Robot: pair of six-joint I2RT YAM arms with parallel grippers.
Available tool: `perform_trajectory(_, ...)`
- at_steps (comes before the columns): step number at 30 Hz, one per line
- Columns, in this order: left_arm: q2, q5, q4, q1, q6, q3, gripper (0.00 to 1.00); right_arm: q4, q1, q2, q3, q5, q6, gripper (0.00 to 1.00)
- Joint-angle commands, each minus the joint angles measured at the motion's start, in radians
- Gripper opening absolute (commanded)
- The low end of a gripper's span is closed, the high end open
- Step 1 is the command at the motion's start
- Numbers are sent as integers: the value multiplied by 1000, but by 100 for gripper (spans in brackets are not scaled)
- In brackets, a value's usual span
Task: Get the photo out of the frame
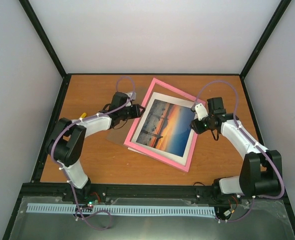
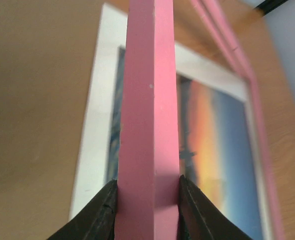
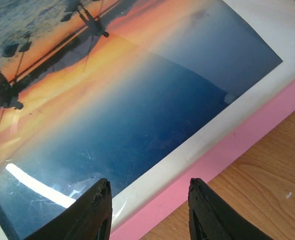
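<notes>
The pink frame lies slanted in the middle of the table. My left gripper is shut on its left bar; in the left wrist view that bar fills the gap between my jaws and stands above the photo. The photo, an orange sunset over blue water, sits inside a white mat. My right gripper hovers open over the right side, its jaws spanning the mat edge and the frame's bar, holding nothing.
A thin brownish sheet lies flat on the wooden table just left of the frame. Grey walls with black posts close in the table on three sides.
</notes>
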Motion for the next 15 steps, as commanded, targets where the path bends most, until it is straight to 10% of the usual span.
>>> perform_trajectory(1, 93, -155, -168, 14, 168, -59, 31, 15, -8, 20, -8, 34, -11, 41)
perform_trajectory(15, 63, -152, -179, 25, 176, -71, 61, 9, -8, 67, -2, 62, -30, 43)
